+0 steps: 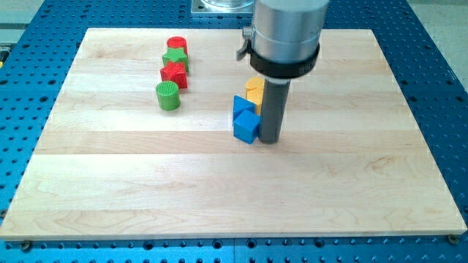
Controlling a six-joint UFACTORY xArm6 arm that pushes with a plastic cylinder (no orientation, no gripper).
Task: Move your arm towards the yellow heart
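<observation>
My tip [269, 139] rests on the wooden board [146, 183] just right of centre, touching or nearly touching the right side of a blue cube [246, 126]. A second blue block [241, 105] sits just above that cube. A yellow block [254, 91] lies right above the blue ones, partly hidden behind the rod; its shape cannot be made out, so I cannot tell whether it is the heart. The tip is below the yellow block, a short way off.
At the view's upper left stands a column of blocks: a red cylinder [177, 45], a green star [175, 59], a red star [174, 74] and a green cylinder [167, 96]. The arm's grey body [287, 33] hangs over the board's top edge.
</observation>
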